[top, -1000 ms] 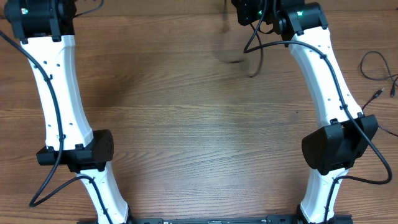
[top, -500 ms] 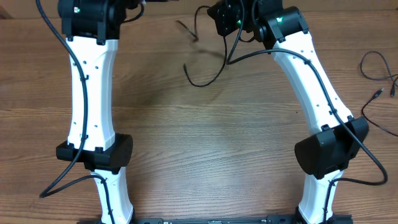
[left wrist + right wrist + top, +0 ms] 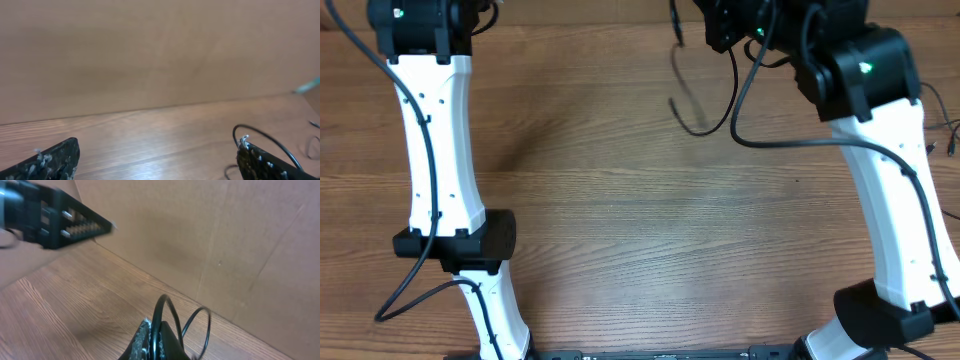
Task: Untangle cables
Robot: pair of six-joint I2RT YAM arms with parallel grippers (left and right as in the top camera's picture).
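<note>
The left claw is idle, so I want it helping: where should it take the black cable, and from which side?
Probably the slack loop of the cable hanging from the shut right claw, approached from the robot's left: that bend faces the open left claw, nothing between.

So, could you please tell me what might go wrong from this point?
1. The right gripper is shut on the cable at one spot only, loops hanging free; a pull could tighten them rather than loosen them.
2. The arm's own thick wire droops beside that hanging cable and might snag it.
3. The left gripper, open and close by, could catch a loop on one finger.
</note>
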